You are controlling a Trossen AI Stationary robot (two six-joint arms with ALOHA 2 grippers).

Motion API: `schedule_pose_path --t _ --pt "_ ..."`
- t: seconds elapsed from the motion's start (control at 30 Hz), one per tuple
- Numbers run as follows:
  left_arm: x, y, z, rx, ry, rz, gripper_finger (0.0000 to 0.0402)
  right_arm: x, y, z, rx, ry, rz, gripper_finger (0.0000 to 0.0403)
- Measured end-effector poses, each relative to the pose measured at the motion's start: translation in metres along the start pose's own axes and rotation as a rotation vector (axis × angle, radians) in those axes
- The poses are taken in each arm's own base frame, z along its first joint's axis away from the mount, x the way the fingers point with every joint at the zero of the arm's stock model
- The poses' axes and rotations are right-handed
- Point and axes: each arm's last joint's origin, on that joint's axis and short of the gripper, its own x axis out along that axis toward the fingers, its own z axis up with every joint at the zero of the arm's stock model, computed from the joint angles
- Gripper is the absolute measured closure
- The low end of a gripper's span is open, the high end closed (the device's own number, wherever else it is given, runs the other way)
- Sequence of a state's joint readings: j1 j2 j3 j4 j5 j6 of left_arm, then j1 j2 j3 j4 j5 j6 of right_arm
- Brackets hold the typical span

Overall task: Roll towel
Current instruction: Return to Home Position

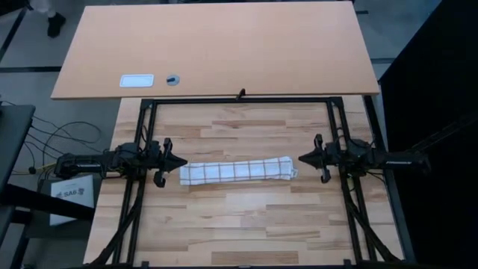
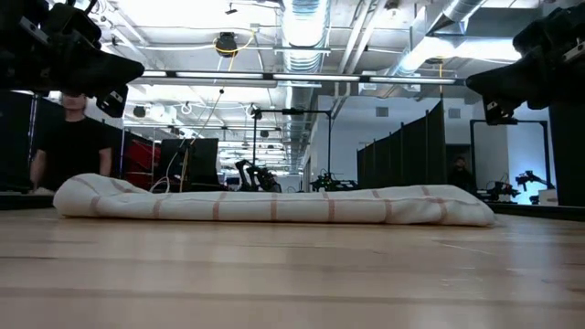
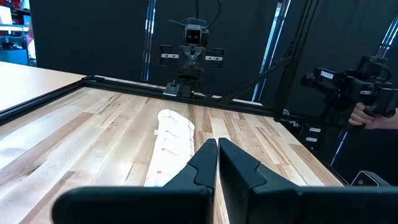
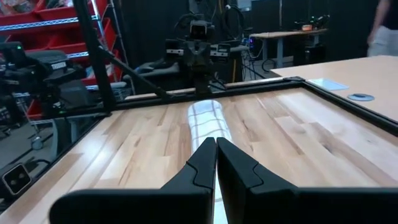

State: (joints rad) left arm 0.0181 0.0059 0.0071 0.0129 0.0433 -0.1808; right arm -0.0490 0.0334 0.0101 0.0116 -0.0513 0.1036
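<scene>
Off the towel's left end, the left gripper [image 1: 178, 161] hangs above the table [image 1: 224, 224]. Its two fingers are pressed together with nothing between them, and the tips aim at the roll but sit clear of it. The towel [image 1: 239, 171] lies across the middle of the table as a long, low roll running left to right, with its reddish lines showing on the outside. To my eye it is thin, light cloth, soft and floppy, with no stiffness of its own. Nothing pins the roll shut, so a nudge or a lift from one end would likely let the layers sag and loosen. If it had to be taken up, I'd pinch through its full thickness near both ends at once, or around the middle, making sure to catch the outer edge. Off the right end, the right gripper [image 1: 302, 158] hangs likewise, with fingers closed on nothing, raised and apart from the cloth.
</scene>
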Motion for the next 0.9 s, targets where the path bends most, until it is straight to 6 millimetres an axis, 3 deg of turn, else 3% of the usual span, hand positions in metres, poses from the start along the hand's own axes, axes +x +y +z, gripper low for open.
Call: schedule_pose_path --t 0.9 --pt "0.0 0.0 -0.0001 -0.003 0.0 0.0 0.0402 -0.0001 -0.0019 0.0002 0.002 -0.002 -0.019 0.0402"
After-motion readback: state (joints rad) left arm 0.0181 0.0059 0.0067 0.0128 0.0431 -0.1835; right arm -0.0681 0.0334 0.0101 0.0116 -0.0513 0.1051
